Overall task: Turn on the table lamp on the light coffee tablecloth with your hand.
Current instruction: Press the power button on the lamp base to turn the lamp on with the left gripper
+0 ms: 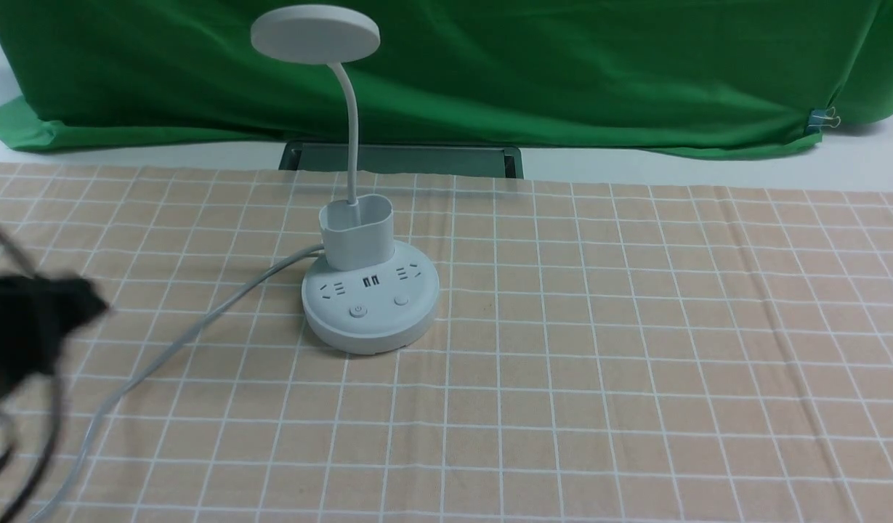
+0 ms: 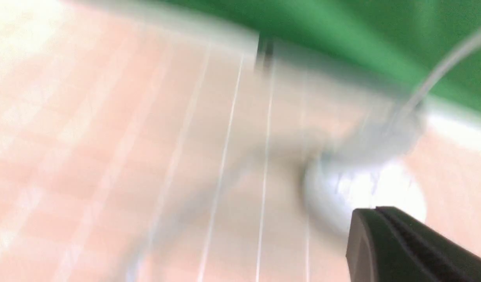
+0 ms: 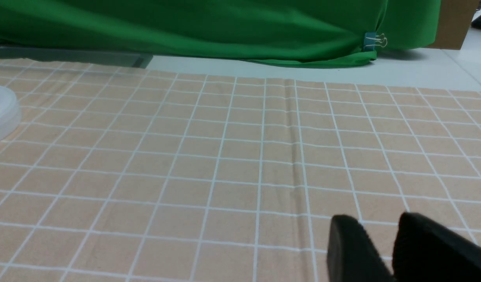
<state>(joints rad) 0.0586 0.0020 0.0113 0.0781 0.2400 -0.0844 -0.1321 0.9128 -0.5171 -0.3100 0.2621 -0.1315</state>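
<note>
Where the tablecloth ends: Beyond the far edge of the light coffee tablecloth point(image 1: 635, 290), a strip of white desk point(image 1: 599, 165) meets green cloth point(image 1: 562, 73).
Table lamp: The white table lamp point(image 1: 371, 305) stands upright on the tablecloth, left of center and toward the far edge.
Open room: Bare grid stretches from the lamp's base to the front view's right edge and nearer the camera.
Cord: The grey cord point(image 1: 192, 334) runs from the lamp toward the near left, where the frame cuts it off.
Left gripper: Fingers together on the left gripper point(image 2: 375, 209); its wrist view is blurred and crops out the lamp's head.
Right gripper: Fingertips apart on the right gripper point(image 3: 377, 216), its finger bases cropped.
Left arm: A dark blur point(image 1: 32, 327) at the front view's left edge.
Count: One lamp, one cup holder point(image 1: 357, 243), two round buttons point(image 1: 357, 311), two grippers, one binder clip point(image 1: 820, 120).
</note>
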